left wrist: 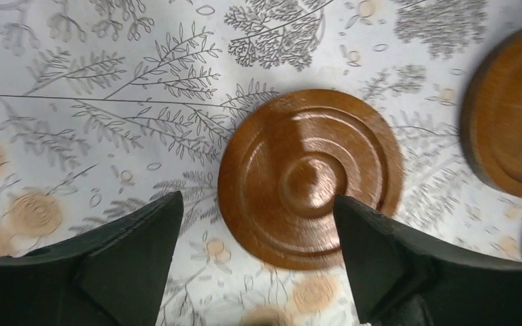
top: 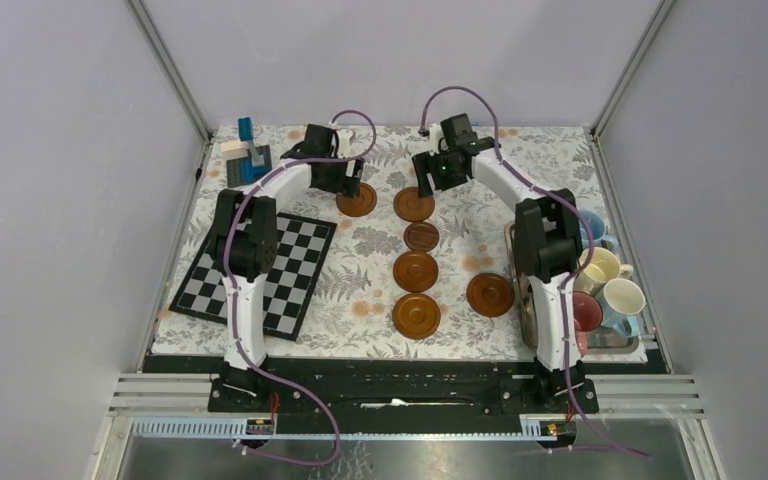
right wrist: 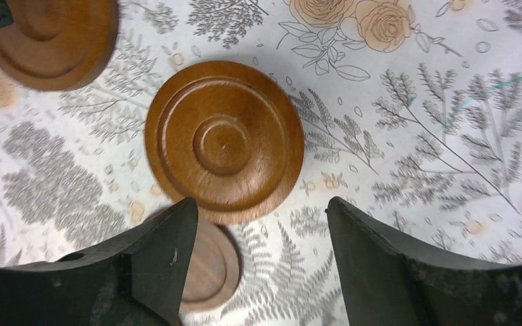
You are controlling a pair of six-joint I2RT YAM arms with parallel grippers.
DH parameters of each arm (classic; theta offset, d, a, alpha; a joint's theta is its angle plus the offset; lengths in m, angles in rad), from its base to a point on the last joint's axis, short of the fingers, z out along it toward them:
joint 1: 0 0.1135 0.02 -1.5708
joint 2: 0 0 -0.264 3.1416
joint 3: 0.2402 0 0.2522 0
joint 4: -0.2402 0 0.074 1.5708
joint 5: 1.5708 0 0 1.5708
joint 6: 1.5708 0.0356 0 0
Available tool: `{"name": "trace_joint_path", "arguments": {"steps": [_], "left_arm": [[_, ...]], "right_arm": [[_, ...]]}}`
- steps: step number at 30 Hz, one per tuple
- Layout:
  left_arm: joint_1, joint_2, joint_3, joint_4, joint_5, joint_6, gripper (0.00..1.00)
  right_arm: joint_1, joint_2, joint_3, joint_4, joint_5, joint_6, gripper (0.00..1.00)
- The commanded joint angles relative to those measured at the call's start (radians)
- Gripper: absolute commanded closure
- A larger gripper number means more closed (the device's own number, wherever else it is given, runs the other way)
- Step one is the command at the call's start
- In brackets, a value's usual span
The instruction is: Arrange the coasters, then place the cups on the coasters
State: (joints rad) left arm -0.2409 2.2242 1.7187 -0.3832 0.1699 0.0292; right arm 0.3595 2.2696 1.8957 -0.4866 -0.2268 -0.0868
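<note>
Six wooden coasters lie on the floral cloth. Four run down the middle, from one to the nearest. One lies to the left and one to the right. My left gripper hovers open over the left coaster, its fingers apart and holding nothing. My right gripper hangs open over the top middle coaster, empty. The cups crowd the tray at the right.
A black-and-white chequered board lies at the left under the left arm. Blue and grey blocks stand at the back left. The grey tray sits at the right edge. Metal frame rails border the cloth.
</note>
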Motion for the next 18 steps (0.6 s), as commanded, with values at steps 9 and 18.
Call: {"name": "trace_joint_path", "arguments": {"steps": [9, 18], "left_arm": [[0.006, -0.433, -0.191, -0.099, 0.162, 0.125, 0.01], [0.006, -0.542, -0.296, -0.209, 0.298, 0.205, 0.01]], "right_arm": [[-0.013, -0.524, -0.299, -0.279, -0.098, -0.278, 0.22], [-0.013, -0.716, -0.588, -0.465, -0.113, -0.582, 0.13]]}}
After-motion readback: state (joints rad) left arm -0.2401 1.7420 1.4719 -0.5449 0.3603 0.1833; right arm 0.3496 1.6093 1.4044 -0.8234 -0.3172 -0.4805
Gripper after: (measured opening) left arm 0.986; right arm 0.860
